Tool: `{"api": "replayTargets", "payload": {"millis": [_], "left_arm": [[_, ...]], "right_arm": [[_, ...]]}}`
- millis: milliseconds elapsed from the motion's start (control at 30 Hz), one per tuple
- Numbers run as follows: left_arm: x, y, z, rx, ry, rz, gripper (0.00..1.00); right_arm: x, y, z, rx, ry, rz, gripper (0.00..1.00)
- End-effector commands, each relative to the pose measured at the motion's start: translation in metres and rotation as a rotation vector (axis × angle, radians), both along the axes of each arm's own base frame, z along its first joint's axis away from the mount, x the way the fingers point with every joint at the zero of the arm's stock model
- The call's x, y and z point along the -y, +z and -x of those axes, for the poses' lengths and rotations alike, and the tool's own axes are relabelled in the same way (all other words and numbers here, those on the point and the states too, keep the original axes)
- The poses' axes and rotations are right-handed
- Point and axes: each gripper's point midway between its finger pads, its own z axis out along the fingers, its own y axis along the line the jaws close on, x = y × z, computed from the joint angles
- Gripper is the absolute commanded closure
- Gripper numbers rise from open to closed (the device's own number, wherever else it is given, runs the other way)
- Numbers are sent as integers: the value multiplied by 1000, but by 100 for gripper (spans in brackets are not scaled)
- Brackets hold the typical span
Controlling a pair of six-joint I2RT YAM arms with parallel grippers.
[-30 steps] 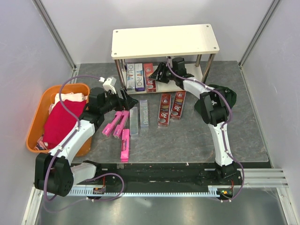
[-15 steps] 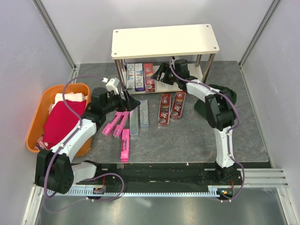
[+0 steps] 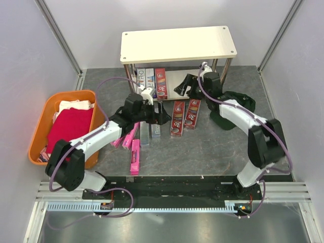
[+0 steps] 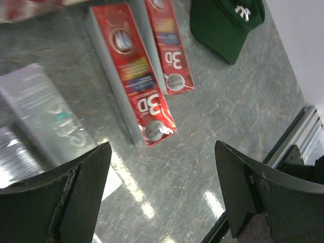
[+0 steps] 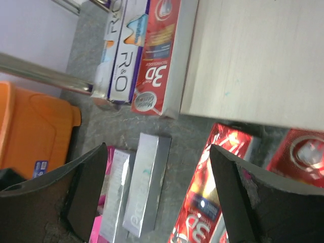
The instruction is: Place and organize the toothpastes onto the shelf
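Note:
The shelf (image 3: 177, 44) stands at the back. Its lower board (image 5: 253, 55) holds two navy/white toothpaste boxes (image 3: 146, 81) and a red "3D" box (image 3: 161, 83). Two red "3D" boxes (image 3: 177, 118) (image 4: 134, 76) lie on the table in front, with two silver boxes (image 3: 145, 132) (image 5: 147, 185) and three pink boxes (image 3: 135, 157) to their left. My left gripper (image 3: 162, 117) (image 4: 162, 192) is open and empty, above the table by the silver and red boxes. My right gripper (image 3: 185, 87) (image 5: 159, 192) is open and empty, just in front of the lower board.
An orange basket (image 3: 38, 136) with a red cloth (image 3: 68, 129) stands at the left. A dark green cap (image 3: 238, 98) (image 4: 225, 23) lies right of the red boxes, under my right arm. Chrome shelf legs (image 3: 221, 71) stand at the corners.
My left gripper has swung right, from over the pink boxes to beside the red boxes. My right gripper has drawn back out of the shelf and moved right, empty.

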Motion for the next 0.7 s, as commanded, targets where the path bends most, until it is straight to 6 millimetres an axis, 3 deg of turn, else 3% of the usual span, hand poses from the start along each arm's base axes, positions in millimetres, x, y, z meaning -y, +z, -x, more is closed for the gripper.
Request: {"api": "replayTargets", "payload": {"millis": [0, 133, 300, 433, 667], "left_arm": [[23, -7, -8, 39, -22, -71, 10], [44, -34, -12, -7, -43, -124, 12], [60, -63, -20, -58, -54, -167, 16], [72, -72, -30, -84, -57, -159, 21], [75, -90, -53, -104, 3, -208, 21]], "right_arm": [[22, 29, 26, 91, -39, 34, 10], [46, 18, 55, 80, -79, 100, 9], [65, 3, 77, 55, -114, 155, 9], [70, -18, 93, 4, -100, 179, 9], [70, -35, 99, -36, -85, 184, 9]]}}
